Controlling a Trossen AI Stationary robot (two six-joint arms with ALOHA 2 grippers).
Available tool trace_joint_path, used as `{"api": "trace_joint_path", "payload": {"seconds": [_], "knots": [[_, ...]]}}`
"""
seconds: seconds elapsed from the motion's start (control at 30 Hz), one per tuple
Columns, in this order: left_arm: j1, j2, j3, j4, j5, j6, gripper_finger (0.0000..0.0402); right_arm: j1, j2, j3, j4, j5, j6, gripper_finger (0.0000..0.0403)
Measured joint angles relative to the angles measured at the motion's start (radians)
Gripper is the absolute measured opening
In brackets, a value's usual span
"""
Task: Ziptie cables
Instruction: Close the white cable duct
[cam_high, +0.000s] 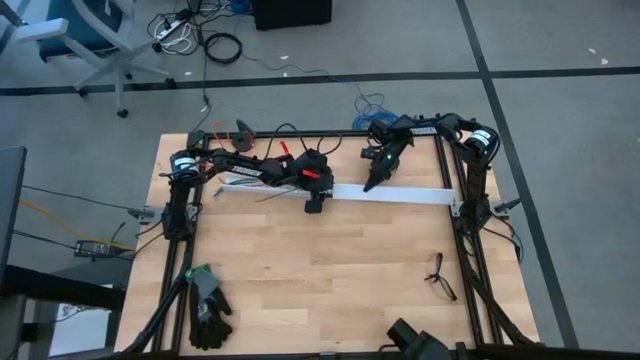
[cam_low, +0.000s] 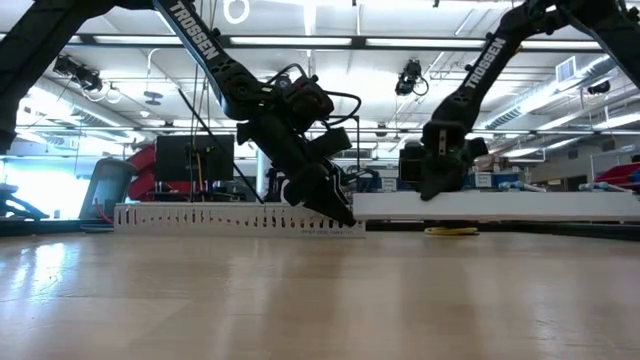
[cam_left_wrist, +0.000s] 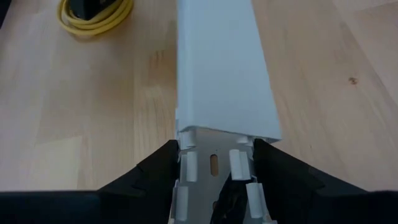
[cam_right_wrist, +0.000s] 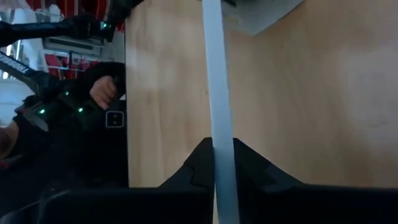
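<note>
High view: both arms work at the far side of the table (cam_high: 330, 270), along one long white run. This is a slotted channel (cam_high: 245, 180) on the left w/ a plain white cover (cam_high: 400, 194) running on to the right.

Left gripper (cam_high: 313, 197) sits where channel and cover meet. In its wrist view the fingers (cam_left_wrist: 149, 171) straddle the slotted channel, one against each wall, approx. half open and closed on it. Prob. it's held that way to pin the channel down so it can't slide.

Right gripper (cam_high: 376, 180) is a bit further along the cover. Its fingers (cam_right_wrist: 196, 165) pinch a thin edge of the cover, nearly closed. This looks like lifting or shifting the cover while the other arm braces.

Cables and ziptie: can't pick either out for sure. Thin strands (cam_high: 270, 197) by the channel near the left gripper may be the wires. Something dark lies inside the channel betw. the left fingers, but can't tell what. No tie looks fitted yet, so this seems an early prep step.

Yellow wire coil (cam_left_wrist: 93, 15) lies beside the cover, well out of the way.
</note>
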Motion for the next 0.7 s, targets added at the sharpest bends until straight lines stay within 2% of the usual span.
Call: {"api": "trace_joint_path", "payload": {"seconds": [0.23,0.43,0.7], "knots": [[0.0,0.0,0.0,0.0,0.008,-0.005,0.0205,-0.015,0.0,0.0,0.084,0.004,0.093,0.0047],[0.0,0.0,-0.001,0.006,0.012,-0.026,0.0205,-0.025,0.0,0.0,0.086,0.023,0.165,0.0052],[-0.003,0.001,-0.001,0.006,0.024,-0.029,0.0205,-0.023,0.0,0.0,0.106,0.034,0.181,0.0085]]}}
